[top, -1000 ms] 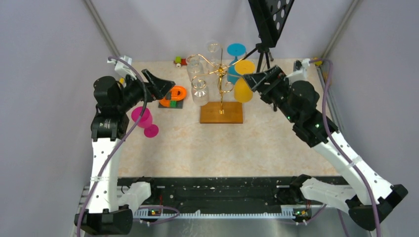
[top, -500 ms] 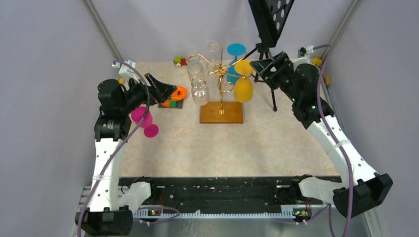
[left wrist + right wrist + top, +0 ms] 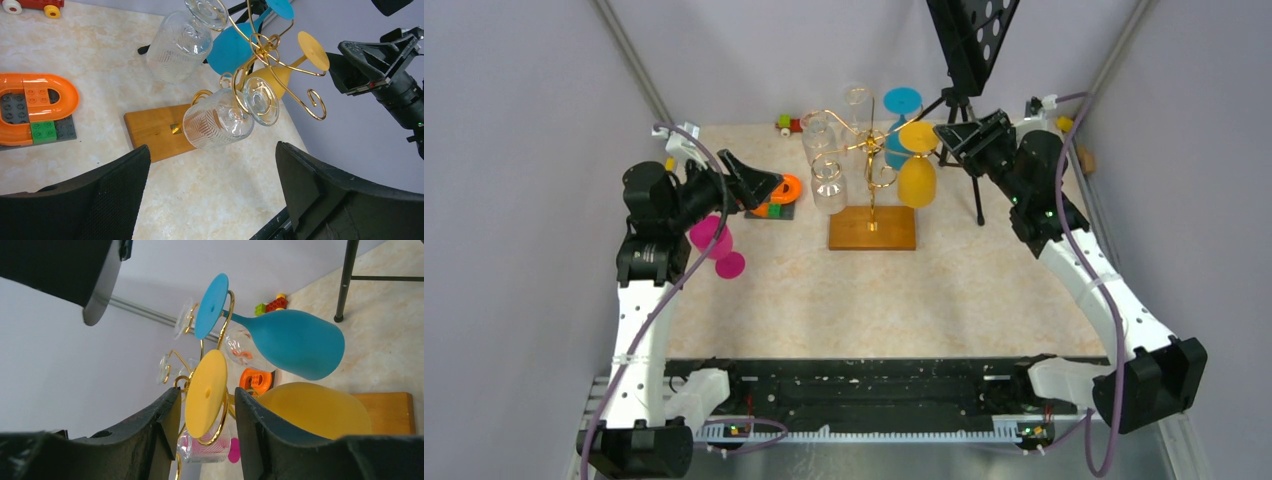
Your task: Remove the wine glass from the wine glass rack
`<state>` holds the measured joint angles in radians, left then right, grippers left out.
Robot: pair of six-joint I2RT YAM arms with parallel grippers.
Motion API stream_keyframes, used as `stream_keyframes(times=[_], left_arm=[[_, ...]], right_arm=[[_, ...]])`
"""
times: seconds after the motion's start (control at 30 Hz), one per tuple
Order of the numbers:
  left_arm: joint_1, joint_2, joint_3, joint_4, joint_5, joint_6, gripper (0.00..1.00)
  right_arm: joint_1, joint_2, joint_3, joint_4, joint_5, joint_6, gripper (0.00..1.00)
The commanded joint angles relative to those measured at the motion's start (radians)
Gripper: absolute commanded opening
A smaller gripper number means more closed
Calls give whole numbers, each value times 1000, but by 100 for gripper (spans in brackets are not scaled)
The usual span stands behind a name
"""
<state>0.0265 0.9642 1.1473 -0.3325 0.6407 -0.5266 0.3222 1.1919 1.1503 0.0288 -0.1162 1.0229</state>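
The gold wine glass rack [image 3: 870,150] stands on its wooden base [image 3: 872,228] at the table's back middle. A yellow wine glass [image 3: 916,180] hangs upside down on its right side. A blue glass [image 3: 894,145] hangs behind it, and clear glasses [image 3: 829,186] hang on the left. My right gripper [image 3: 951,138] is closing at the yellow glass's foot. In the right wrist view the yellow foot disc [image 3: 206,392] sits between the fingers [image 3: 160,432], with gaps on both sides. My left gripper [image 3: 759,182] is open and empty left of the rack, and a clear glass [image 3: 217,120] hangs ahead of it.
A pink glass [image 3: 712,240] lies on the table under the left arm. Orange and green toy bricks [image 3: 776,195] sit left of the rack, with a small toy [image 3: 786,124] at the back. A black tripod stand [image 3: 969,110] rises right behind my right gripper.
My right arm has swung back, bringing its gripper from beside the yellow bowl to the yellow foot. My left gripper has shifted slightly, then held still.
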Motion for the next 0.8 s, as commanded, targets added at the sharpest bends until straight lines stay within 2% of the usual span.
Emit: stream_keyframes(times=[0.0,0.13,0.33,0.77], left_arm=[[4,-10,-12,82,45,-24,98],[4,-11,-17,86,50,-30,98],[4,-16,-24,79,53,-27,98],[4,-16,-22,60,48,-14,98]], right_arm=[[-10,7,4,70,18,-8,47],[-10,21,0,87,-4,-8,49],[-9,41,-3,111,-40,9,39],[-11,53,-15,145,-66,49,32]])
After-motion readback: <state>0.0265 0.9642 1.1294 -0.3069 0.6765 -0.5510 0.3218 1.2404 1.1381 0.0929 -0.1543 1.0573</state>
